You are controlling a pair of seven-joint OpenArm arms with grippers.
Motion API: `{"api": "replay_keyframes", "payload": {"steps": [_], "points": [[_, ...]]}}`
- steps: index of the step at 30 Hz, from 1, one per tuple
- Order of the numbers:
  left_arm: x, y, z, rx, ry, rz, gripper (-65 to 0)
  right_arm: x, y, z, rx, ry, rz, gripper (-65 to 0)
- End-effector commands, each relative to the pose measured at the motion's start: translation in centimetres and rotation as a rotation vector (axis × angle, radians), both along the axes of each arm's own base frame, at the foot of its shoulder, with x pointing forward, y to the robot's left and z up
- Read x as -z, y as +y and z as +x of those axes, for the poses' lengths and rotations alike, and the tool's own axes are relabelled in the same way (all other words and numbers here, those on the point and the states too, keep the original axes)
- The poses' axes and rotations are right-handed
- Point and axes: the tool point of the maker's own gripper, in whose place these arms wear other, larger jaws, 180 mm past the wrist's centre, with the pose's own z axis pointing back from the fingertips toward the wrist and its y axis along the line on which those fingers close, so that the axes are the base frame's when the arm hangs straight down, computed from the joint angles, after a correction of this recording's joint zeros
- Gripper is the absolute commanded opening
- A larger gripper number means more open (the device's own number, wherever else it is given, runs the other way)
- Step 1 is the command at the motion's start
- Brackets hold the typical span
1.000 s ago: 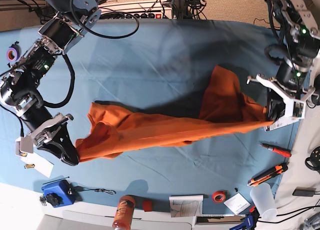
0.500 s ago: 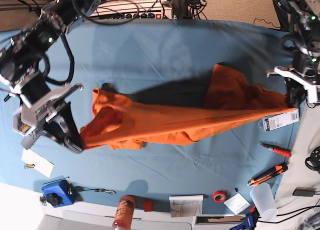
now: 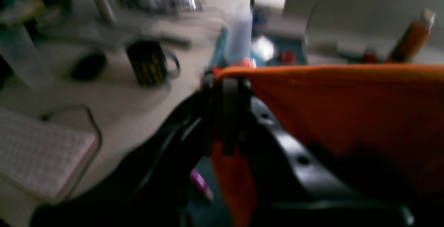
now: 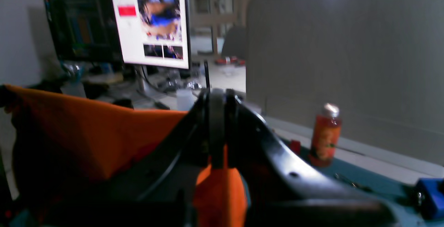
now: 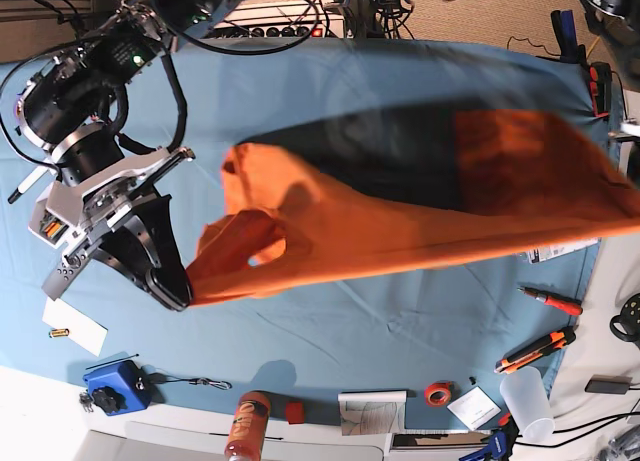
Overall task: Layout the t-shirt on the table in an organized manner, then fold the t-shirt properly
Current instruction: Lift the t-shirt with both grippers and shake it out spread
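While t-shirt (image 5: 400, 231) hangs stretched above worktop (image 5: 300, 341) — soft, floppy, sags mid-span — right end effector (image 5: 178, 289) and left end effector (image 3: 227, 92) both clamped on its edge; hem corners look best.

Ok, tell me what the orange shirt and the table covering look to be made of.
The t-shirt: soft matte knit, probably cotton; it sags and drapes between the two arms with no shine. The table covering: thin teal woven-looking cloth, matte, with fine wrinkles and creases; the exact fibre cannot be told.
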Motion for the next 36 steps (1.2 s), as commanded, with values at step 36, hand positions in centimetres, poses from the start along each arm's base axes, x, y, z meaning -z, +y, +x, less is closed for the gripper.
{"api": "replay_keyframes", "payload": {"steps": [36], "points": [[-2.3, -6.9, 7.7, 0.128, -0.099, 0.059, -65.0, -3.5, -4.0, 2.7, 0.201, -0.125, -0.127, -65.0]]}}
